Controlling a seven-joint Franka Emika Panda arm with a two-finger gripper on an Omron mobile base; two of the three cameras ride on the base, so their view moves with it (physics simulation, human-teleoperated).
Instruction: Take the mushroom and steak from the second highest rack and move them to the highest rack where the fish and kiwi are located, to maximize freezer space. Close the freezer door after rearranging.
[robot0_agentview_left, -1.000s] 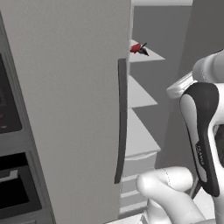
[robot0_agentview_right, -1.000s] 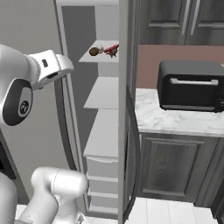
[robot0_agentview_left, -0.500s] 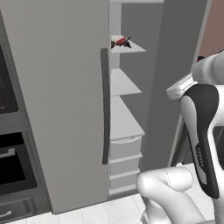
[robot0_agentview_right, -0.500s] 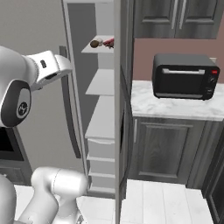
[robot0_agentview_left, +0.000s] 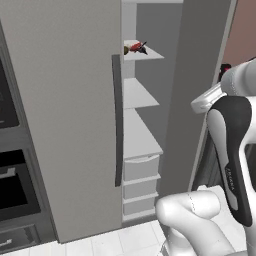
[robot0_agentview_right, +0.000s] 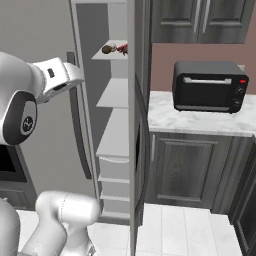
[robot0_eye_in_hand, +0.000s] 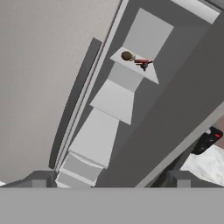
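At twelve o'clock in the left base view, the steak (robot0_agentview_left: 136, 48) and fish (robot0_agentview_left: 143, 48) are sitting together on the highest rack (robot0_agentview_left: 150, 54), consolidating space. Right base view: the freezer door (robot0_agentview_right: 131, 125) is standing ajar, awaiting closing. Hand view: the pincer (robot0_eye_in_hand: 109, 179) is gaping wide, holding nothing.

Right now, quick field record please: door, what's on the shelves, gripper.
freezer door: open
upper shelf: holds all the food I can see
steak: on that shelf, red chunk
fish: right beside the steak, dark and spiky
brown round lump: same shelf, at the end farthest from the door
gripper: open, holding nothing, well back from the shelves
toaster oven: on the counter to the right of the freezer
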